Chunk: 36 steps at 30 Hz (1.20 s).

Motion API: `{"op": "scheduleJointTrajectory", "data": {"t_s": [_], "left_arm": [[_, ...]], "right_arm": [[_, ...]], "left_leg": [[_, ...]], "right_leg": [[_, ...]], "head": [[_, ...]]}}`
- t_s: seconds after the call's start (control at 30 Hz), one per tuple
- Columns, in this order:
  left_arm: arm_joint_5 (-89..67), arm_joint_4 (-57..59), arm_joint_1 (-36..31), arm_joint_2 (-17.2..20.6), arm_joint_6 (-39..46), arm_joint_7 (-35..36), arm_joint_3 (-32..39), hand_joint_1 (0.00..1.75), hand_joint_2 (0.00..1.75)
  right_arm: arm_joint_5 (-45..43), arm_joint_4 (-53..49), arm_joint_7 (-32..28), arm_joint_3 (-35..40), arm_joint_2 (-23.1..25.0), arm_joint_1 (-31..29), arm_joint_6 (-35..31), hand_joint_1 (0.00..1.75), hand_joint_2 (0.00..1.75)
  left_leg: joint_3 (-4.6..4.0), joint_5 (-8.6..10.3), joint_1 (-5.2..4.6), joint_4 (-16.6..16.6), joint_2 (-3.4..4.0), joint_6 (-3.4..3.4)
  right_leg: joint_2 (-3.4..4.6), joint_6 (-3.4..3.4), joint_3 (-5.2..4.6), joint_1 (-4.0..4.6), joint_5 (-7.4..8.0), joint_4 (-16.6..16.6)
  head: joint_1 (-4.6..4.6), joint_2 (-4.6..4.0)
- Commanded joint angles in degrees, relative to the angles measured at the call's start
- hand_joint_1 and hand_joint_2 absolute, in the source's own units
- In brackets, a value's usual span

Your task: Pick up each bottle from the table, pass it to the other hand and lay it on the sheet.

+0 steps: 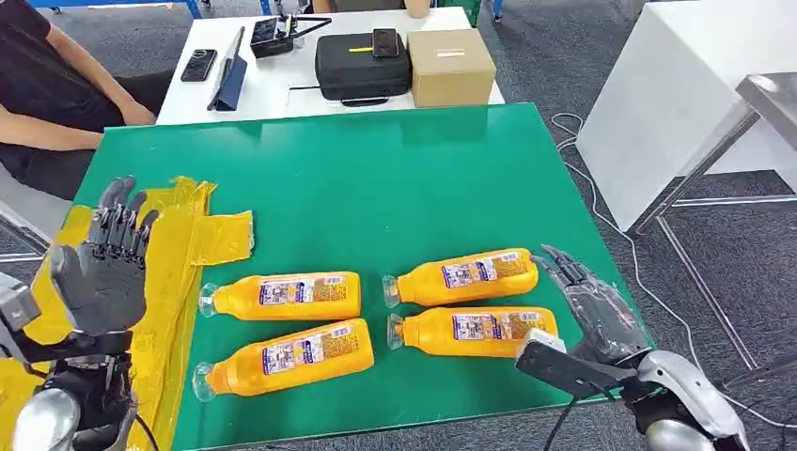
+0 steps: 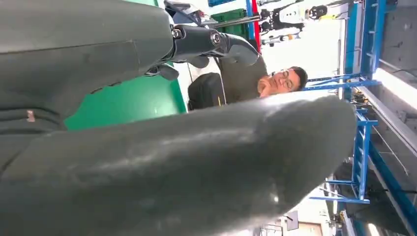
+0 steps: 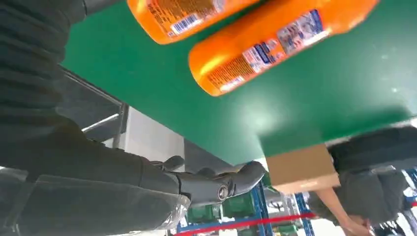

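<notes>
Head view: four smooth orange bottles lie on their sides on the green desk, none yet on the crinkled yellow sheet. The right hand, fingers spread and empty, sits beside the right pair, poised to grasp. The left hand waits open above the sheet.

Left wrist view: the thick grey thumb holds nothing.

Right wrist view: two glossy labelled bottles lie apart from the dark fingers.

Left hand: dark grey matte palm and thumb, darker segmented fingers showing small metal pins, on a silver rounded wrist with a black cable hanging off it. Right hand: same grey build, glossy dark fingers, a black bar with a white end fixed near the wrist, silver-grey forearm shell. Wrist views show a ribbed grey cover and a silver screw at a finger pivot.
</notes>
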Motion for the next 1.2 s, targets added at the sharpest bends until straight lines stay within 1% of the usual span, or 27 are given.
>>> {"op": "scheduleJointTrajectory", "data": {"t_s": [0.03,0.07,0.1,0.13,0.17,0.2,0.23,0.5,0.57,0.6,0.63,0.67,0.73,0.77,0.8,0.83,0.87,0.9,0.93,1.03,1.07,1.13,1.17,1.2], "left_arm": [[0.40,1.33,-0.64,-0.43,-0.23,0.67,0.99,0.00,0.00],[0.69,1.70,-1.20,-0.48,-0.32,0.76,0.86,0.00,0.00],[0.90,1.65,-1.08,-0.43,-0.40,0.84,0.78,0.00,0.00],[0.94,1.63,-1.06,-0.41,-0.42,0.84,0.74,0.00,0.00],[1.38,1.80,-1.49,-0.39,-0.47,0.94,0.57,0.00,0.00],[1.38,1.55,-1.23,-0.33,-0.49,0.94,0.55,0.00,0.00],[1.55,1.70,-1.70,-0.38,-0.46,1.01,0.50,0.00,0.00],[1.64,1.82,-1.99,-0.43,-0.42,1.09,0.47,0.00,0.00],[1.64,1.82,-1.99,-0.43,-0.42,1.09,0.47,0.00,0.00],[1.67,1.84,-2.08,-0.45,-0.40,1.13,0.47,0.00,0.00],[1.95,1.69,-1.07,0.22,0.05,1.08,0.48,0.00,0.00],[2.20,2.18,-0.99,0.42,0.41,0.76,0.55,0.00,0.00],[2.29,2.43,-1.34,0.36,0.46,0.73,0.39,0.00,0.00],[2.41,2.09,-0.74,0.50,0.50,0.65,0.23,0.00,0.00],[2.54,2.19,-0.94,0.47,0.54,0.61,0.20,0.00,0.00],[2.58,2.09,-0.75,0.54,0.54,0.59,0.10,0.00,0.00],[2.93,2.02,-0.59,0.64,0.54,0.47,-0.02,0.00,0.00],[3.01,2.06,-0.54,0.69,0.54,0.44,-0.05,0.00,0.00],[3.04,2.12,-0.54,0.78,0.53,0.43,-0.10,0.00,0.00],[3.74,2.40,-0.81,1.12,0.59,0.13,-0.44,0.00,0.00],[3.74,2.40,-0.81,1.12,0.59,0.13,-0.44,0.00,0.00],[3.74,2.40,-0.81,1.12,0.59,0.13,-0.44,0.00,0.00],[3.80,2.37,-0.89,1.09,0.61,0.11,-0.50,0.00,0.00],[3.95,2.31,-0.94,1.09,0.65,0.07,-0.60,0.00,0.00]], "right_arm": [[-2.45,8.59,1.91,4.95,-3.47,-1.91,2.36,0.00,1.75],[-2.70,9.12,2.28,5.38,-3.66,-2.34,2.48,0.00,1.75],[-3.55,9.23,2.82,5.65,-4.20,-1.91,2.73,0.00,1.75],[-3.75,9.34,3.14,5.67,-4.38,-1.58,2.80,0.00,1.75],[-4.38,9.74,4.05,6.31,-4.91,-1.52,3.21,0.00,1.75],[-4.43,9.72,4.05,6.53,-5.26,-1.07,3.23,0.00,1.75],[-4.08,10.18,4.38,6.92,-5.22,-1.47,3.11,0.00,1.75],[-4.03,10.53,4.44,7.19,-5.10,-1.89,3.10,0.00,1.75],[-4.03,10.53,4.44,7.19,-5.10,-1.89,3.10,0.00,1.75],[-4.03,10.49,4.43,7.23,-5.07,-2.12,3.12,0.00,1.75],[-2.93,11.59,5.95,8.56,-5.45,-1.29,3.59,0.00,1.75],[-2.83,13.79,5.94,9.45,-5.19,-2.50,3.58,0.00,1.75],[-2.71,14.52,6.08,9.82,-5.32,-3.11,3.79,0.00,1.75],[-2.69,14.15,6.59,9.86,-6.42,-2.15,3.69,0.00,1.75],[-2.57,14.21,6.76,9.82,-6.54,-2.09,3.59,0.00,1.75],[-2.62,14.32,7.00,9.63,-6.82,-1.61,3.48,0.00,1.75],[-2.09,14.17,7.60,9.62,-7.31,-0.99,3.14,0.00,1.75],[-2.04,14.24,7.69,9.59,-7.39,-0.79,3.12,0.00,1.75],[-2.00,14.33,7.75,9.61,-7.46,-0.68,3.14,0.00,1.75],[-1.10,15.19,8.62,9.89,-7.30,-0.69,3.01,0.00,1.75],[-1.10,15.19,8.62,9.89,-7.30,-0.69,3.01,0.00,1.75],[-1.10,15.19,8.62,9.89,-7.30,-0.69,3.01,0.00,1.75],[-0.87,15.49,8.86,9.98,-7.09,-0.86,2.90,0.00,1.75],[-0.37,15.76,9.21,10.09,-7.05,-0.85,2.87,0.00,1.75]], "left_leg": [[0.30,-0.10,0.05,-0.07,0.11,-0.10],[0.17,-0.05,0.04,-0.05,0.06,-0.07],[0.32,-0.11,0.04,-0.07,0.09,-0.10],[0.18,-0.05,0.03,-0.05,0.05,-0.06],[0.37,-0.13,0.03,-0.07,0.09,-0.10],[0.21,-0.07,0.03,-0.05,0.05,-0.07],[0.34,-0.11,0.04,-0.08,0.04,-0.10],[0.27,-0.09,0.05,-0.06,0.04,-0.09],[0.38,-0.14,0.05,-0.07,0.05,-0.11],[0.33,-0.12,0.05,-0.06,0.03,-0.11],[0.15,-0.04,0.03,-0.05,0.02,-0.06],[0.18,-0.05,0.03,-0.05,0.03,-0.07],[0.43,-0.14,0.05,-0.10,0.08,-0.12],[0.31,-0.08,0.03,-0.08,0.08,-0.09],[0.18,-0.05,0.04,-0.06,0.05,-0.07],[0.39,-0.13,0.04,-0.09,0.08,-0.11],[0.33,-0.10,0.02,-0.09,0.05,-0.10],[0.25,-0.07,0.02,-0.07,0.03,-0.07],[0.42,-0.13,0.02,-0.10,0.02,-0.12],[0.21,-0.06,0.04,-0.07,0.02,-0.07],[0.33,-0.10,0.02,-0.09,0.01,-0.09],[0.20,-0.05,0.03,-0.07,0.01,-0.07],[0.40,-0.13,0.03,-0.10,0.02,-0.12],[0.31,-0.09,0.03,-0.09,0.01,-0.10]], "right_leg": [[0.04,0.01,0.31,0.05,-0.04,-0.14],[0.02,0.00,0.17,0.05,-0.01,-0.10],[0.02,0.01,0.33,0.05,-0.05,-0.13],[0.01,0.00,0.19,0.05,-0.02,-0.09],[0.02,0.01,0.38,0.05,-0.08,-0.13],[0.00,0.01,0.23,0.04,-0.04,-0.10],[-0.03,0.02,0.37,0.05,-0.07,-0.14],[-0.02,0.01,0.30,0.06,-0.06,-0.13],[-0.02,0.02,0.41,0.06,-0.10,-0.15],[-0.04,0.02,0.36,0.07,-0.08,-0.14],[-0.01,0.01,0.16,0.05,-0.02,-0.09],[-0.01,0.01,0.19,0.04,-0.03,-0.09],[0.00,0.01,0.45,0.06,-0.09,-0.17],[0.02,0.01,0.31,0.05,-0.05,-0.13],[0.01,0.00,0.20,0.07,-0.01,-0.10],[0.00,0.02,0.41,0.06,-0.08,-0.15],[-0.02,0.02,0.34,0.04,-0.07,-0.13],[-0.02,0.01,0.26,0.04,-0.05,-0.11],[-0.06,0.02,0.45,0.05,-0.11,-0.16],[-0.03,0.00,0.22,0.06,-0.03,-0.12],[-0.05,0.01,0.35,0.04,-0.08,-0.14],[-0.04,0.00,0.22,0.05,-0.04,-0.12],[-0.06,0.01,0.43,0.05,-0.11,-0.16],[-0.06,0.00,0.32,0.04,-0.08,-0.13]], "head": [[0.00,-0.02],[0.00,-0.02],[0.00,0.00],[0.00,0.00],[0.00,-0.02],[-0.02,0.00],[0.00,-0.02],[0.00,-0.02],[0.00,0.00],[0.00,-0.02],[0.00,-0.02],[0.02,-0.02],[0.00,-0.02],[0.00,-0.02],[0.00,0.00],[0.00,-0.02],[0.00,-0.02],[0.00,-0.02],[0.00,-0.02],[0.02,0.00],[0.00,0.00],[-0.02,0.00],[0.02,-0.02],[0.00,-0.02]]}}
